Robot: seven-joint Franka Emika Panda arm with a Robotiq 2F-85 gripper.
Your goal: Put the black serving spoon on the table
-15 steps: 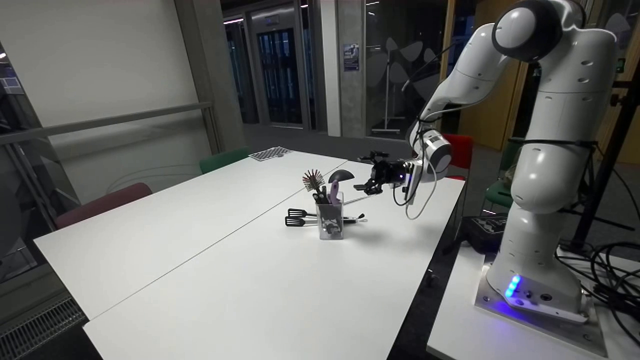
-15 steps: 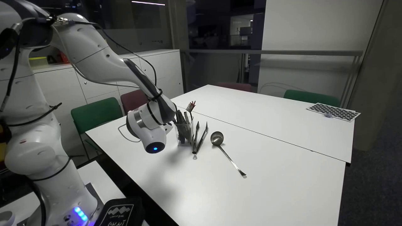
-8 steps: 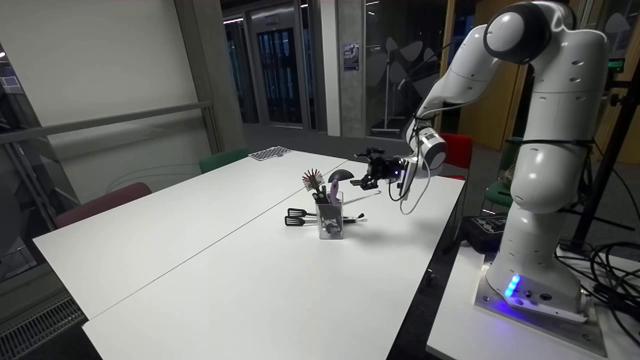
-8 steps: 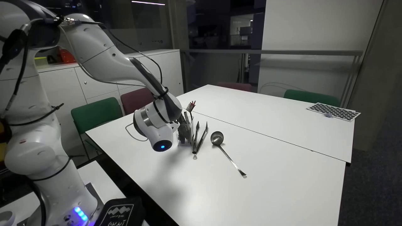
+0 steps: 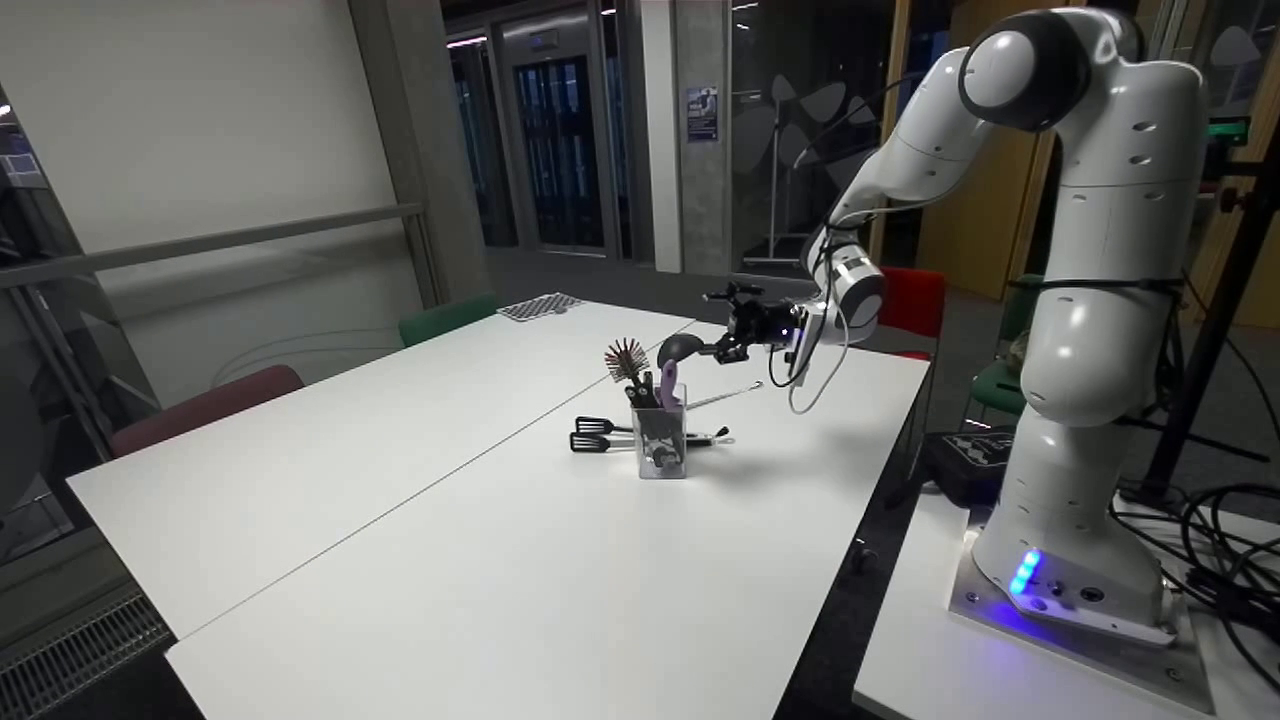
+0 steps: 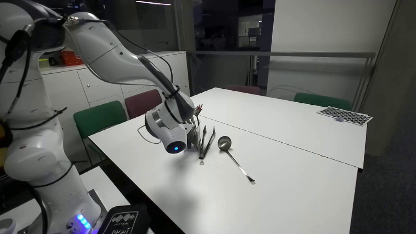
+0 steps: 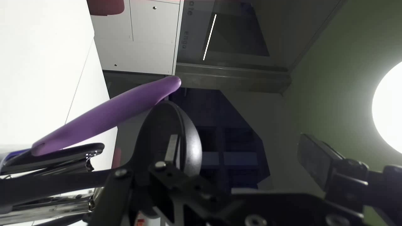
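The black serving spoon stands head up in a clear utensil holder on the white table. In the wrist view its rounded black head is at centre left and its handle runs left into the holder. My gripper is open with nothing between its fingers, level with the spoon head. The lower finger meets the spoon head in that exterior view. In the wrist view the left finger overlaps the hollow of the head; the right finger is well apart. The arm hides gripper and spoon in an exterior view.
A purple handle and a red bristled brush stand in the same holder. Black slotted utensils lie beside the holder. A metal ladle lies further along. A checkered board lies at the table's far corner.
My gripper has moved forward to the spoon head and slightly up, staying open. The spoon head has tilted from its earlier level pose. The other utensils have not moved.
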